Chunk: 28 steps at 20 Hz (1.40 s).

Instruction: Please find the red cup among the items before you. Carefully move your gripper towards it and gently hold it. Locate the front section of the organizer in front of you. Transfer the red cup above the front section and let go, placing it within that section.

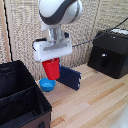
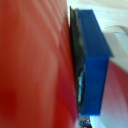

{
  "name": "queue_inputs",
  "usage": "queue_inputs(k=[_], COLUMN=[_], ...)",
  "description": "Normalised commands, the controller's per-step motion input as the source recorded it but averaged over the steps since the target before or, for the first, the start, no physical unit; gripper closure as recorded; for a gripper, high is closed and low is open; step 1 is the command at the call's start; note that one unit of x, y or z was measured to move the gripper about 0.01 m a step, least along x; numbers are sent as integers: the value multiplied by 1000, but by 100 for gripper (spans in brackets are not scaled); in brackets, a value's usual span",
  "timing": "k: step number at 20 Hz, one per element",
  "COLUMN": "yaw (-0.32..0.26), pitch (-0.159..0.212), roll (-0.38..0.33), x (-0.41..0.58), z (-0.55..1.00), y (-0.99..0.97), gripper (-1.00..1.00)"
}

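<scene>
The red cup [image 1: 51,69] hangs in the air above the wooden table, held from above by my gripper [image 1: 51,61], whose white block [image 1: 52,49] sits just over its rim. The cup is above and slightly in front of the blue bowl [image 1: 47,85], to the exterior view's right of the organizer [image 1: 20,100]. The organizer's front section [image 1: 17,111] lies nearest the camera at the lower left, open and dark inside. In the wrist view the red cup [image 2: 32,65] fills most of the picture, pressed against a dark finger pad [image 2: 78,65].
A dark blue box [image 1: 69,77] stands on the table just right of the cup, also seen in the wrist view as a blue block [image 2: 95,60]. A glossy black appliance [image 1: 109,54] stands at the back right. A wicker screen forms the backdrop.
</scene>
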Motion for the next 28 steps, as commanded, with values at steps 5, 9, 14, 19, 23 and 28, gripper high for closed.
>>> queue_inputs(k=[5,9,14,19,23,28], yaw=[-1,-44,-56,-31,12,88], pitch=[-27,-44,-76,-107,-157,-236], roll=[-36,-49,-50,-68,-18,-14], x=[-2,0,0,0,8,14], z=[94,0,-51,-171,-159,1], y=[930,888,865,777,410,187], gripper=[100,100,100,100,100,-100])
